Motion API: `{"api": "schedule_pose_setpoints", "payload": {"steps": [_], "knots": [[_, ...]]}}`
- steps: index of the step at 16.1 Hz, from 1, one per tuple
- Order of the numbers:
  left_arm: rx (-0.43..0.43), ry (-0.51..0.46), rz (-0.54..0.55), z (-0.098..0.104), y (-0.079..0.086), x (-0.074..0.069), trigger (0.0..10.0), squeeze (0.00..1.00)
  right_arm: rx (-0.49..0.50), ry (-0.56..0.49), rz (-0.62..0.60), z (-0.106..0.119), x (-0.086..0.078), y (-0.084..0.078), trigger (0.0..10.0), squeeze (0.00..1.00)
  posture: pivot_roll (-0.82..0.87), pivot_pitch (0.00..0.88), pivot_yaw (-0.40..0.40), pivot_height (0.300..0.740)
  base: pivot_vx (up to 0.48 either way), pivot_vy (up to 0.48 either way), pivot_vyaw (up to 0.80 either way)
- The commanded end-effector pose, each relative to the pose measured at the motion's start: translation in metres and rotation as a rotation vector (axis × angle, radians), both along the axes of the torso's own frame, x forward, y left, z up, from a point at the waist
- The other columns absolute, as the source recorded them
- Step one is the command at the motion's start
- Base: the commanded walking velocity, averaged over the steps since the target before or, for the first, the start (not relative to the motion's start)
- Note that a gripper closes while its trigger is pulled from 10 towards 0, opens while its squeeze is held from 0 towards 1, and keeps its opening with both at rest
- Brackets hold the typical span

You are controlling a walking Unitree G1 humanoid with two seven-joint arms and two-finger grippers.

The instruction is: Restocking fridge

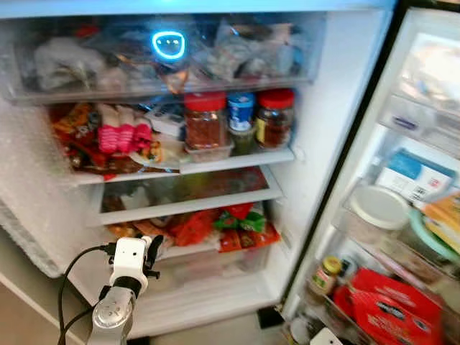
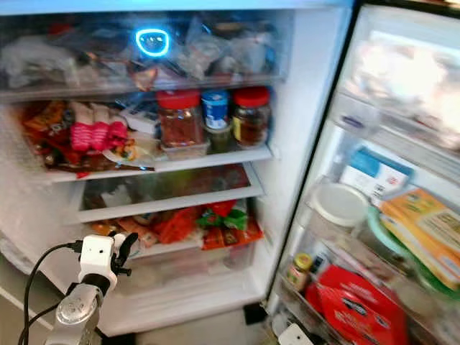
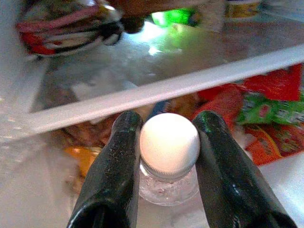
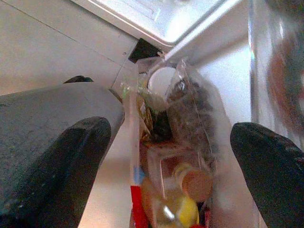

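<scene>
My left gripper is shut on a small clear bottle with a white cap, the fingers pressing on either side of the neck. In the head view the left gripper is raised at the open fridge's lower left, in front of the lower shelf and the red and green snack packets. The right gripper is open and low by the door, its black fingers spread before a door bin holding a plastic bag and small jars.
The upper shelf carries red-lidded jars, a blue-lidded tub and pink packets. A full clear drawer sits above. The open door on the right holds a white-lidded tub, boxes and red packs.
</scene>
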State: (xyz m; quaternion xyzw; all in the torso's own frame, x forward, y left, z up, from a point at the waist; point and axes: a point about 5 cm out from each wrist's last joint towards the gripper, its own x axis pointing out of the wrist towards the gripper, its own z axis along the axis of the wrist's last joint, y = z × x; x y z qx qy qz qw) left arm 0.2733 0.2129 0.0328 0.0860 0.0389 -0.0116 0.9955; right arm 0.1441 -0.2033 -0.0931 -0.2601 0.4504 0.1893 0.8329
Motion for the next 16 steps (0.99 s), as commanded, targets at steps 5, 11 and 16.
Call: {"api": "schedule_pose_setpoints", "payload": {"steps": [5,11,16], "knots": [[0.042,-0.047,-0.039,0.009,-0.004,0.004,10.0,0.0,0.01,0.21,0.008,-0.018,-0.051,0.005,10.0,0.0,-0.02,0.0,0.026,0.628,0.295,0.0,0.08],[0.064,-0.085,-0.083,0.017,-0.01,0.006,10.0,0.0,0.019,0.22,0.013,-0.018,-0.051,0.006,10.0,0.0,-0.02,0.0,0.029,0.628,0.089,0.0,0.0],[0.276,-0.192,-0.257,0.043,-0.032,0.01,10.0,0.0,0.027,0.224,0.011,-0.019,-0.051,0.007,10.0,0.0,-0.02,0.0,0.038,0.628,0.0,0.0,0.0]]}}
